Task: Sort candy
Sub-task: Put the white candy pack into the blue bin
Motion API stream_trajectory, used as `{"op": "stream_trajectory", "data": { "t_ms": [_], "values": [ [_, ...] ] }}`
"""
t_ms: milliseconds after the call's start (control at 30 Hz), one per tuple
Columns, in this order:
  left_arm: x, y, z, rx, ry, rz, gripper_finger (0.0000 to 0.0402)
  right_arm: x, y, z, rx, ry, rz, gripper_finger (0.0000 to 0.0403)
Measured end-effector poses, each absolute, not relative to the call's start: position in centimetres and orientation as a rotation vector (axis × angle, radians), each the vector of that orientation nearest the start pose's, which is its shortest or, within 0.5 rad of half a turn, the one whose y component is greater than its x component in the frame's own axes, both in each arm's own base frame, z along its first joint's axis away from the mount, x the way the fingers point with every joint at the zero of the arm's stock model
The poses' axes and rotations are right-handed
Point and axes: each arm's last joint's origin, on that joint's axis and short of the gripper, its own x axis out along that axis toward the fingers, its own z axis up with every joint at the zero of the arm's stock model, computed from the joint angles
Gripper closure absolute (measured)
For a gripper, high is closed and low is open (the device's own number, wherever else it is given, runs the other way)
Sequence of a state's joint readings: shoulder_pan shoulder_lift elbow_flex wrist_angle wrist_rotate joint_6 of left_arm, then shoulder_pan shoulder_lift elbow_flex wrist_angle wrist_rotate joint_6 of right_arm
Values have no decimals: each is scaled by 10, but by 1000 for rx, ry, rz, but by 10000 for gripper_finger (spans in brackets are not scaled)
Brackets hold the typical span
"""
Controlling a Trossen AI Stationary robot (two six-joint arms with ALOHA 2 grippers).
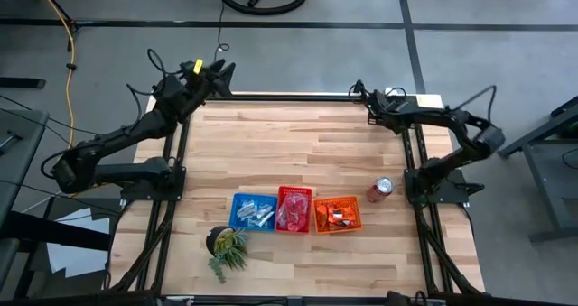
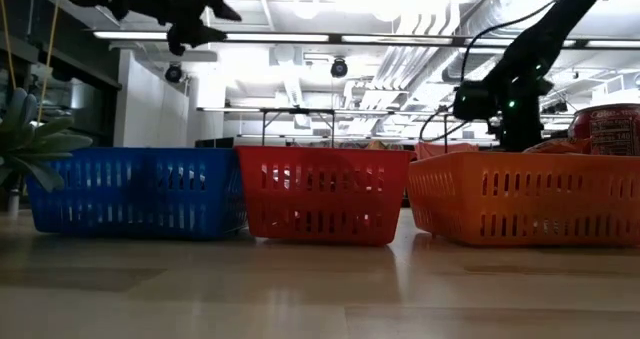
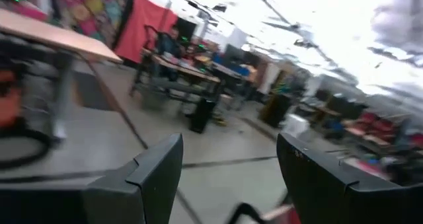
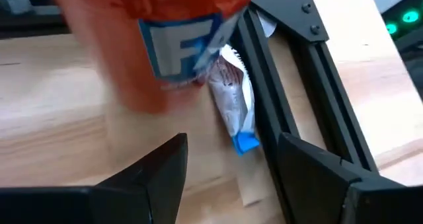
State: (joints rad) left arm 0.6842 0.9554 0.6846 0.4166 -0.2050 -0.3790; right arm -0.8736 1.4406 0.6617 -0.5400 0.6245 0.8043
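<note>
Standing in a row: three baskets (image 1: 293, 210), one soda can (image 1: 380, 190).

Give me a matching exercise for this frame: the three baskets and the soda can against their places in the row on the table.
Things:
1. blue basket
2. red basket
3. orange basket
4. soda can

Places:
A. middle of the basket row
B. next to the potted plant
C. outside the baskets, nearest the right arm's base
D. basket nearest the can

Pairs: 1-B, 2-A, 3-D, 4-C
</note>
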Motion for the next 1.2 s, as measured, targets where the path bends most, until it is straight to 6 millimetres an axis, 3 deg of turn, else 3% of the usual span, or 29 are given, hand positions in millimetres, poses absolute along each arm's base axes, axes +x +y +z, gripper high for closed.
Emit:
{"op": "stream_trajectory", "data": {
  "t_ms": [167, 433, 900, 1033, 1200],
  "values": [
    [160, 163, 313, -293, -253, 929, 169, 138, -195, 141, 726, 943, -1847, 185],
    [155, 184, 306, -283, -250, 940, 169, 143, -196, 130, 664, 1049, -1902, 249],
    [150, 188, 307, -247, -245, 983, 169, 153, -195, 112, 489, 1019, -2009, 265],
    [150, 188, 307, -247, -245, 983, 169, 154, -193, 107, 420, 1087, -2000, 268],
    [150, 188, 307, -247, -245, 983, 169, 157, -189, 101, 405, 1102, -1996, 311]
  ]
}}
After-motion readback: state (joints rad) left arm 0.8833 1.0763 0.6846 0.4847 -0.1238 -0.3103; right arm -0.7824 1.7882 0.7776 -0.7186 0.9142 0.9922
